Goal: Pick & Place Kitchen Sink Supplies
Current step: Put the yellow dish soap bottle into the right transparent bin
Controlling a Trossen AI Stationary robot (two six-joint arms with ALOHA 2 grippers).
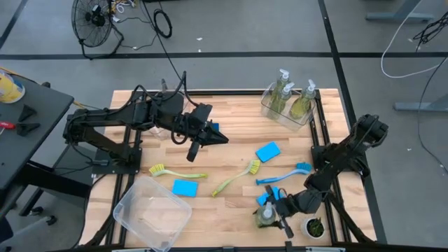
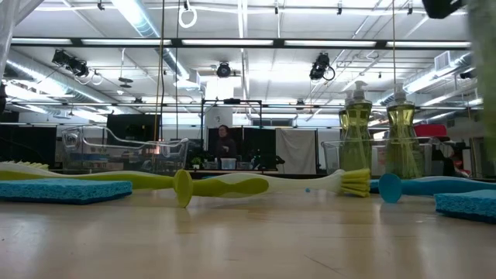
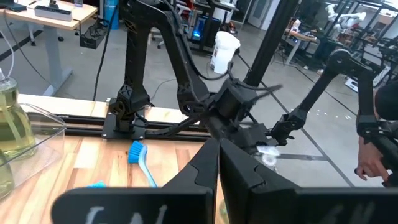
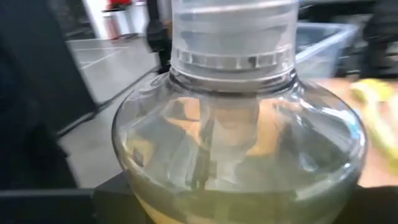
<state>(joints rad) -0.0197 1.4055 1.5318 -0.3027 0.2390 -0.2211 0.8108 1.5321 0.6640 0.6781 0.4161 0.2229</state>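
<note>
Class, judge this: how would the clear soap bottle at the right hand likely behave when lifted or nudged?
The clear pump bottle of yellow-green soap looks smooth and rounded, so probably slippery. Liquid inside likely makes it heavy for its size. The right hand is gripping it; its tall, narrow pump neck suggests it may tip.

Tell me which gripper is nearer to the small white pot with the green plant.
Right. The right gripper is at the table's near right corner, just beside the white pot, around a soap bottle. The left gripper is raised far across the table.

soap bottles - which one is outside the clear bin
The soap bottle at the right gripper, near the table's front edge; the others stand in the bin.
</note>
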